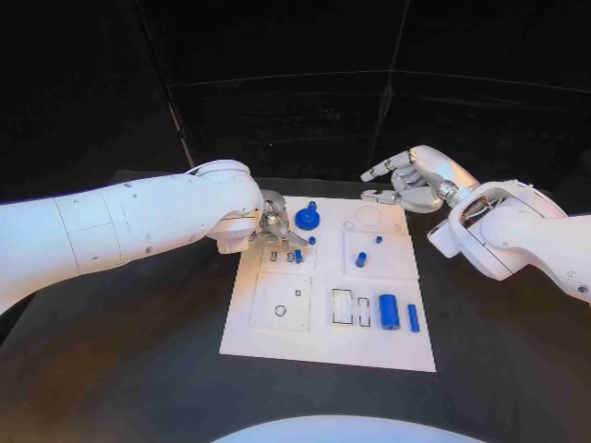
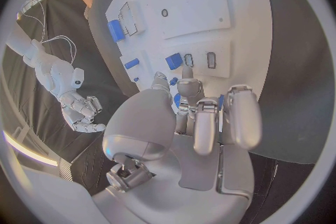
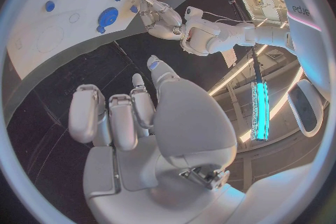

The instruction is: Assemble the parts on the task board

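- Nearest the head camera, the white task board (image 1: pixel 376 346) lies flat on the black table (image 1: pixel 109 369).
- Blue parts sit on it: a round disc (image 1: pixel 307 220) by the far edge, a cylinder (image 1: pixel 389 312) and a bar (image 1: pixel 413 317) near the front right.
- Left hand (image 1: pixel 276 231) hovers over the board's far left slots, fingers curled downward; whether it holds anything cannot be told.
- Right hand (image 1: pixel 404 185) floats beyond the board's far right corner, fingers curled, holding nothing.

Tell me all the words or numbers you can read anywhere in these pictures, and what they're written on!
"erte": roughly how pale lettering reads on the robot's own body, right wrist view; it is cut off at the rim, so the full word cannot be told.
Task board: outlines and holes, no words or numbers that can be read.
Blue parts, such as the cylinder: no writing.
White arms and each robot hand: no labels that can be read.
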You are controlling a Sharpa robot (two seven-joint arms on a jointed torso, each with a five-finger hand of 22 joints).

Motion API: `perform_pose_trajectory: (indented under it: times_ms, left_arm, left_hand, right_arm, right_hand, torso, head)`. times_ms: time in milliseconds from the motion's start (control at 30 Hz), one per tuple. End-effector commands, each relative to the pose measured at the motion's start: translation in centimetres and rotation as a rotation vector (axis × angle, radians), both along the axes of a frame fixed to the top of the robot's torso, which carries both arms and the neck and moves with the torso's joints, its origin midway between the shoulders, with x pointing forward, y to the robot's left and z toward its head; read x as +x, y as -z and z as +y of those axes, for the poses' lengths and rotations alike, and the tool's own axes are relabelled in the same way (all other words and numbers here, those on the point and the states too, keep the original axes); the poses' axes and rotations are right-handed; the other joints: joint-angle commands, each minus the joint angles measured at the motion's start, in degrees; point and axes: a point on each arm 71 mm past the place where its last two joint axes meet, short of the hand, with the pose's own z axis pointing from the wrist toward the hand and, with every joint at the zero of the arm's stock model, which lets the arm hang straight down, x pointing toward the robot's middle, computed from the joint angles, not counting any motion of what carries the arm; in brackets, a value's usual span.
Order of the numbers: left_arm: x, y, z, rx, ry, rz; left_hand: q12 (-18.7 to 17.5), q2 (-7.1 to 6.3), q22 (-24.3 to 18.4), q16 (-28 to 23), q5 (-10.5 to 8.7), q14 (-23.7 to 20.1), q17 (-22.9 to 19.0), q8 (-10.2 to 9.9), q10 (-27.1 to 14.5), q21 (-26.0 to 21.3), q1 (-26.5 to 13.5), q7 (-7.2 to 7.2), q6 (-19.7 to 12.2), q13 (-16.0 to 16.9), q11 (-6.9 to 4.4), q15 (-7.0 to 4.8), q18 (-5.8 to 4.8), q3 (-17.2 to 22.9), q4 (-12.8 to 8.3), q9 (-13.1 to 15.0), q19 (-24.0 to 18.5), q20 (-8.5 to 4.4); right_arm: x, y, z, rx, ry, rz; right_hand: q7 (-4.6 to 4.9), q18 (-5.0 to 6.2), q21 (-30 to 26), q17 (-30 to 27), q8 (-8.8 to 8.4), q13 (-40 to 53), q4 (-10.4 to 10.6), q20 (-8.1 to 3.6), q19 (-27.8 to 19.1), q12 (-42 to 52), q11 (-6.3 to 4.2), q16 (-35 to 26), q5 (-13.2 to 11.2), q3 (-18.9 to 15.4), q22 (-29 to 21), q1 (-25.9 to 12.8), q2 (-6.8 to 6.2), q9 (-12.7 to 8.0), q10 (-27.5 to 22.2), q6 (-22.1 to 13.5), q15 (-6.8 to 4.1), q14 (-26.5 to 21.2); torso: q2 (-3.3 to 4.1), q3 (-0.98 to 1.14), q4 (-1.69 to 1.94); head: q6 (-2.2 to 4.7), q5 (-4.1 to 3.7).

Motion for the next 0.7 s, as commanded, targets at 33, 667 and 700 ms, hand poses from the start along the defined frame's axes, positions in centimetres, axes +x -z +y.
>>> perform_pose_trajectory:
  times_ms: [33,667,700]
  left_arm:
    - [0.1,0.0,-0.2,0.037,0.022,0.007]
    - [0.3,0.2,-1.3,0.057,0.053,0.027]
    - [0.3,0.2,-1.4,0.058,0.055,0.03]
  left_hand:
    - [0.31,0.1,0.08,0.17,-0.23,5.94,15.07,0.24,0.1,0.33,-0.48,-0.16,-0.41,-0.04,-0.06,-0.16,-1.14,-0.39,-0.06,0.13,0.51,0.17]
    - [0.66,0.19,0.72,0.17,-0.08,5.94,15.07,0.9,0.06,0.77,0.43,-0.23,-0.73,0.26,-0.11,-0.19,-1.23,-0.28,-0.49,0.93,0.54,0.15]
    - [0.67,0.2,0.76,0.17,-0.05,5.94,15.07,0.96,0.05,0.8,0.52,-0.23,-0.77,0.26,-0.11,-0.19,-1.24,-0.26,-0.54,1.0,0.54,0.15]
  right_arm:
    - [0.0,-0.1,0.2,-0.009,-0.008,-0.001]
    - [0.2,0.0,0.6,-0.011,-0.014,0.005]
    - [0.2,0.0,0.7,-0.011,-0.015,0.005]
  right_hand:
    - [-0.01,0.85,-0.24,1.55,0.33,-0.07,-0.05,0.1,-0.51,-0.33,0.05,-0.23,0.17,-0.38,-0.09,-0.04,-0.06,-0.07,-0.28,0.39,-0.53,2.87]
    - [-0.04,0.87,-0.31,1.55,0.38,-0.1,0.09,0.08,-0.55,-0.37,0.03,-0.27,0.24,-0.49,-0.19,-0.18,-0.01,-0.07,-0.28,0.46,-0.55,2.88]
    - [-0.04,0.87,-0.31,1.55,0.38,-0.1,0.09,0.08,-0.55,-0.37,0.03,-0.27,0.24,-0.49,-0.19,-0.18,-0.01,-0.07,-0.28,0.46,-0.55,2.88]
  torso:
    - [0.01,0.0,0.01]
    - [-0.05,0.01,0.05]
    - [-0.05,0.01,0.02]
  head:
    - [-0.09,0.01]
    - [-0.52,-0.02]
    - [-0.55,0.02]
